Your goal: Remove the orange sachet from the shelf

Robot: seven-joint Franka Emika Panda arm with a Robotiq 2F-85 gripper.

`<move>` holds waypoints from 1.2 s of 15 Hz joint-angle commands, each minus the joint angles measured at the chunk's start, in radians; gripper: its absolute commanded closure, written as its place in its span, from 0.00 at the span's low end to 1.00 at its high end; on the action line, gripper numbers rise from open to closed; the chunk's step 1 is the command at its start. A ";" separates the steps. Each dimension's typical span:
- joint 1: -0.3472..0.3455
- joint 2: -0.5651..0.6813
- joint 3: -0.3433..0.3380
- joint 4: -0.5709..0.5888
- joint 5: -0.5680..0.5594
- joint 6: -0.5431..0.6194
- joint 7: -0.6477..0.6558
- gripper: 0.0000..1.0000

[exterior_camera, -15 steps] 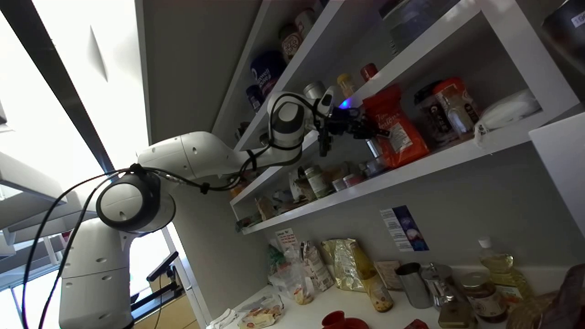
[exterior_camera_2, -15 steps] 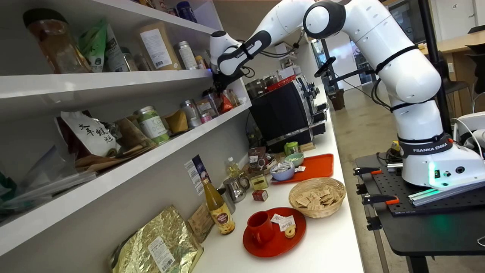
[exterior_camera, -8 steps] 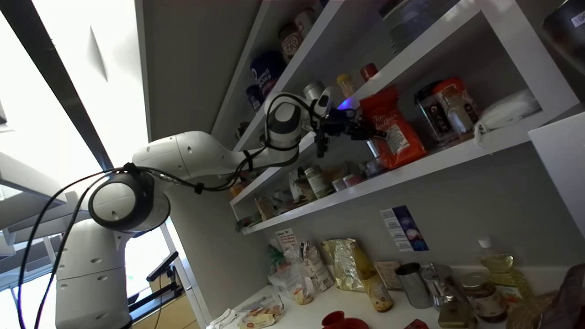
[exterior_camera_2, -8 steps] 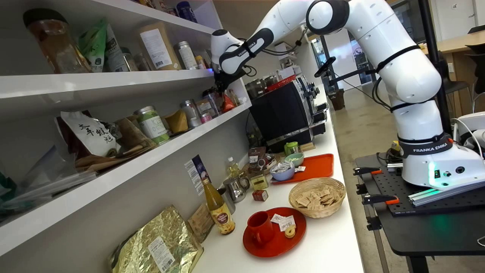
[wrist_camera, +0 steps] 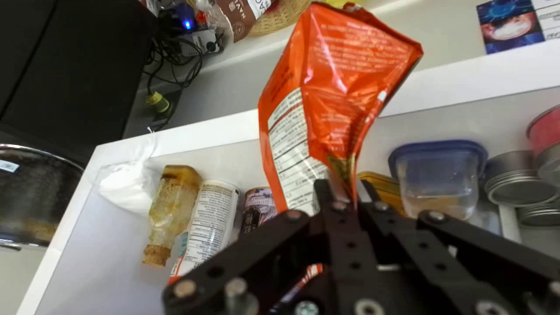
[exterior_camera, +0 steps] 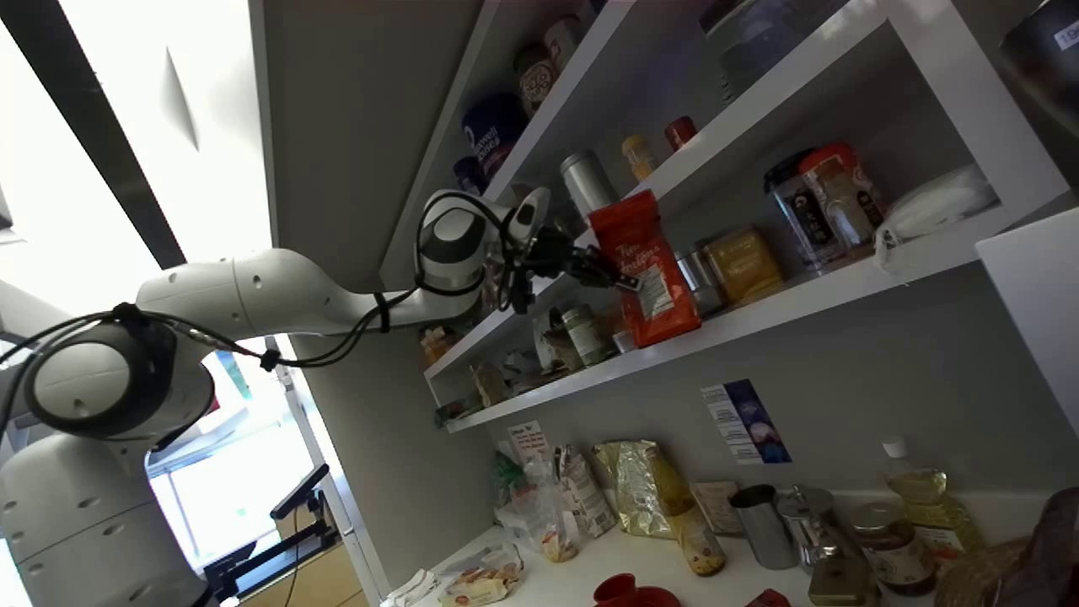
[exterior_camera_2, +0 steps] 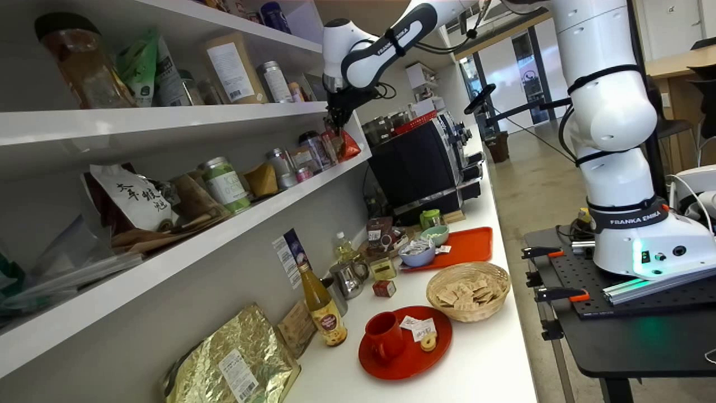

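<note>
Orange sachet (wrist_camera: 326, 107), clamped by the gripper (wrist_camera: 345, 193) at the front of the shelf (exterior_camera: 759, 317), with fingertips (wrist_camera: 323, 194) pressed together on a narrowed, seamed part of it. Shows a white printed panel on one face and glossy, creased film on the other. In the wrist view and in an exterior view, overlaps the shelf's white front edge; contact with the shelf below: cannot tell.

Near it, on the same tier, a gold-coloured packet (exterior_camera: 743, 263); farther right in an exterior view, a dark-lidded jar (exterior_camera: 802, 211) and a white bag (exterior_camera: 940, 205). In the wrist view, right of the pinch, a blue-rimmed clear tub (wrist_camera: 437, 175); well to the left, a corked bottle (wrist_camera: 175, 205). One tier up, a silver canister (exterior_camera: 587, 181), a yellow-capped jar (exterior_camera: 638, 158) and a red-capped jar (exterior_camera: 679, 132).

Behind the gripper, a white arm (exterior_camera_2: 609, 112) mounted on a dark table (exterior_camera_2: 632, 347), partly cut off by the top of an exterior view. Below the shelf, on a white counter (exterior_camera_2: 486, 358), a red plate (exterior_camera_2: 411, 368) with a red mug (exterior_camera_2: 385, 334) on it, a wicker basket (exterior_camera_2: 492, 271), an orange tray (exterior_camera_2: 475, 244), a bottle of amber liquid (exterior_camera_2: 323, 308) and a gold foil bag (exterior_camera_2: 235, 358).
</note>
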State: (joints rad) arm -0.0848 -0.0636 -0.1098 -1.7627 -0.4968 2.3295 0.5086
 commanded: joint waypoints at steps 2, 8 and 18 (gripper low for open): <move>0.003 -0.257 0.082 -0.264 0.004 -0.043 0.009 0.98; 0.100 -0.361 0.192 -0.403 0.220 -0.043 -0.166 0.98; 0.350 -0.114 0.519 -0.384 0.390 0.093 -0.116 0.98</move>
State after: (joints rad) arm 0.2285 -0.2920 0.3385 -2.1888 -0.1152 2.3499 0.3578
